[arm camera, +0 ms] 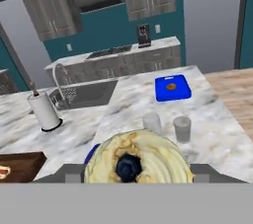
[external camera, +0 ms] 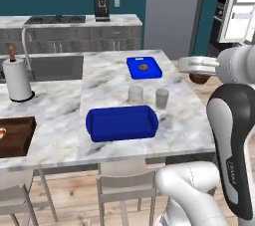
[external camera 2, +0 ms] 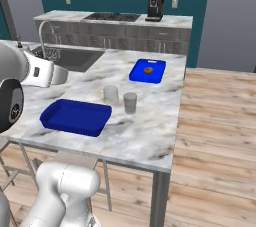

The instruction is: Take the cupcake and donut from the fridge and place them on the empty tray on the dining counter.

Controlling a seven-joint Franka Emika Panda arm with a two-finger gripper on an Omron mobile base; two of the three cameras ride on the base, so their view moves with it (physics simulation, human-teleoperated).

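Hand view: tan-topped cupcake (arm camera: 138, 161) with a dark blue centre.

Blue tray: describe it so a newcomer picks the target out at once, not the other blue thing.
Start at the marble dining counter with the inset sink. Near its front edge, just before two clear glasses, lies the tray: shallow, royal blue, rounded corners, nothing in it. The smaller blue board farther back is flat and carries a small brown item.
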